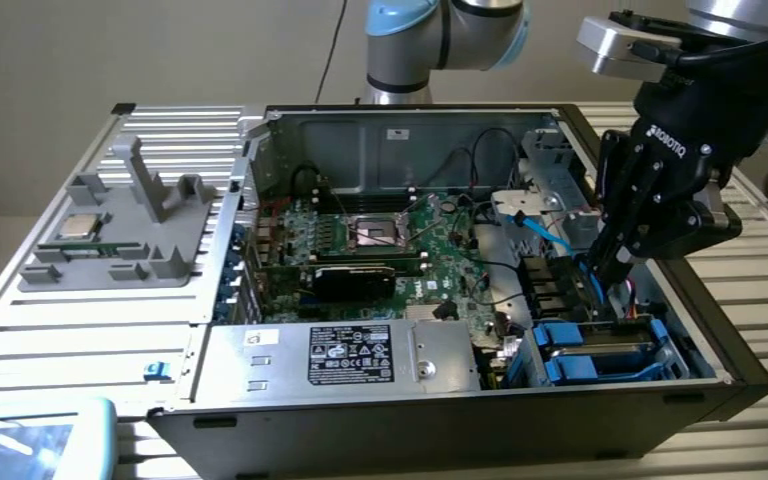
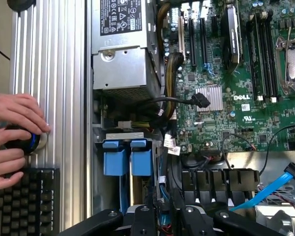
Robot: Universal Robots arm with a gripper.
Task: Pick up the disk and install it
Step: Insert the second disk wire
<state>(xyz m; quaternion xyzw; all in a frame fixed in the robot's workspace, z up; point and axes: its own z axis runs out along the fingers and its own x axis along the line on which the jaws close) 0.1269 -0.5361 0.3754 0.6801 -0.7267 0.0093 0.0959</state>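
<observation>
The disk (image 1: 598, 352), with its blue carrier tabs (image 2: 128, 160), is seen seated in the drive bay at the corner of the open computer case (image 1: 704, 330). The hand (image 1: 607, 272) is placed directly above it, fingers pointed down along the bay; they are partly apart.

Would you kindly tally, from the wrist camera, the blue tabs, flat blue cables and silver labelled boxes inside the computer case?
Blue tabs: 2
Flat blue cable: 1
Silver labelled box: 1
Total: 4
</observation>
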